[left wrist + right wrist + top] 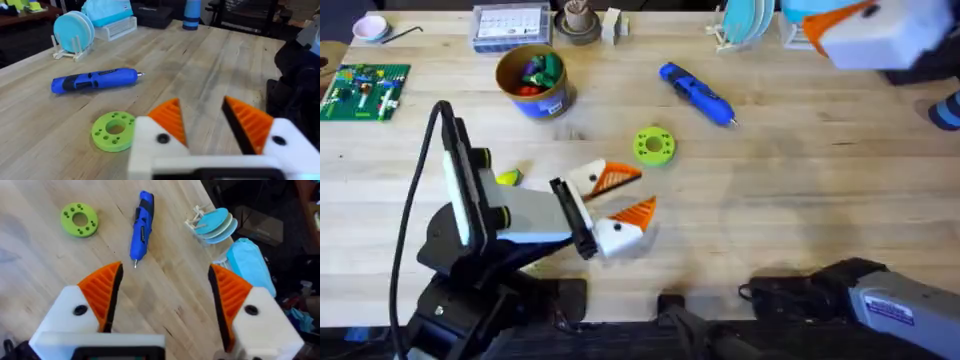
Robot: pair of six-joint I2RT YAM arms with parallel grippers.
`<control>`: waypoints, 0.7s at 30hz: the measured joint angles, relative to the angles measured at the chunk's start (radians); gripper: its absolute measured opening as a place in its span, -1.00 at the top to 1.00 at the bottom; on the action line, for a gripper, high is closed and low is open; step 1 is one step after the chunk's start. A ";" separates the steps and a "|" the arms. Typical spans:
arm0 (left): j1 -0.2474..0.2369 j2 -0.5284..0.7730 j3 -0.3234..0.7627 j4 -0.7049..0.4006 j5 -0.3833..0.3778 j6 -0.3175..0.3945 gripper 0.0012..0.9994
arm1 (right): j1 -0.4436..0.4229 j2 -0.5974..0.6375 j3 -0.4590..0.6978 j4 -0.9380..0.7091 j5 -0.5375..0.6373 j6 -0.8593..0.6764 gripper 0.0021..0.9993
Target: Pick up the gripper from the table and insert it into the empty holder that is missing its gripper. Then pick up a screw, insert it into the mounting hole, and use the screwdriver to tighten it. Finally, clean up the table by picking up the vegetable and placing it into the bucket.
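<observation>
On the bench (790,200), seen from overhead, the left gripper (624,195) sits low near the middle, its white fingers tipped with orange pads spread apart over bare wood. A small yellow-green vegetable (507,178) lies just beside the left arm, on its far side. The bucket (532,80), tan with a blue base and coloured pieces inside, stands toward the far left. The blue screwdriver (697,94) lies on its side beyond the middle, tip pointing right and toward the near edge, and a green ring-shaped disc (654,145) rests between it and the left gripper. The right gripper (840,25) appears large and blurred at the top right, close under the camera; from here I cannot tell how its fingers stand.

From the left wrist, that gripper's (210,125) two orange ribbed pads are parted with nothing between them. The disc (114,131) lies just beside one pad, the screwdriver (95,80) farther off.

From the right wrist, the right gripper (165,292) is wide open and empty above the bench (40,245). The screwdriver (142,225) lies below, its metal tip pointing toward the gripper, with the disc (79,219) near it.
</observation>
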 joint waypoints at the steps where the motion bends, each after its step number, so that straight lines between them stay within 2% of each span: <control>1: 0.000 0.000 0.000 0.000 0.000 0.000 -0.12 | 0.000 -0.021 0.000 -0.014 0.000 0.000 -0.99; 3: 0.000 0.000 0.000 0.000 0.000 0.000 -0.75 | 0.000 -0.054 0.000 -0.048 0.001 0.000 -0.99; 4: 0.000 0.000 0.000 0.000 -0.001 -0.002 -0.92 | 0.000 -0.068 0.000 -0.069 0.001 0.000 -0.99; 6: 0.000 0.000 0.000 0.000 -0.002 0.000 -0.98 | 0.000 -0.089 0.000 -0.109 0.002 0.000 -0.99; 16: 0.000 0.000 0.000 0.000 -0.003 0.000 -0.99 | 0.000 -0.114 0.000 -0.253 0.004 0.001 -0.99; 17: 0.000 0.000 0.000 0.000 -0.002 -0.004 -0.87 | 0.000 -0.114 0.000 -0.259 0.004 0.005 -0.99; 21: 0.000 0.000 0.000 0.000 -0.003 -0.002 0.43 | 0.000 -0.114 0.000 -0.264 0.004 0.021 -0.99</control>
